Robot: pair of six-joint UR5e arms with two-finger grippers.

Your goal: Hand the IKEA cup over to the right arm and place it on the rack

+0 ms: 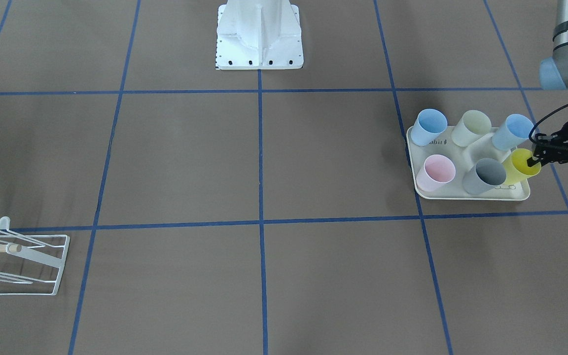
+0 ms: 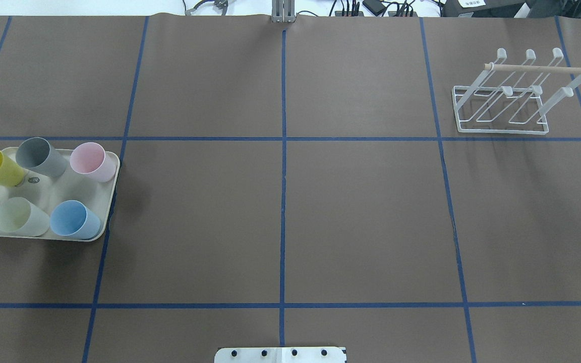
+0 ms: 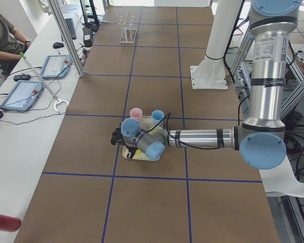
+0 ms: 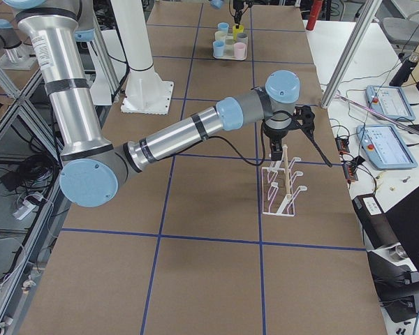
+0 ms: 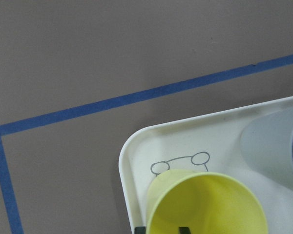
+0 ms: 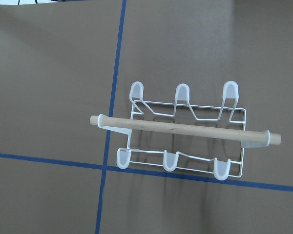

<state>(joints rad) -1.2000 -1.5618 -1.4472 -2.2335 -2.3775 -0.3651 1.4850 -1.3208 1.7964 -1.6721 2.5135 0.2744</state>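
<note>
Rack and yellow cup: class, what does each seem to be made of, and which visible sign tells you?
Rack: thin white wire, probably coated metal, matt, with rounded capped pegs; its rod looks like pale bare wood. Yellow cup: probably plastic, smooth, matt, light glowing through its wall.

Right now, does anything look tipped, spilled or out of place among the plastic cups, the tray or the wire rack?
Nothing stands out. All six pastel plastic cups stand upright on the cream rabbit-printed tray. The white wire cup rack sits level with bare pegs. The left gripper has one finger inside the yellow plastic cup.
</note>
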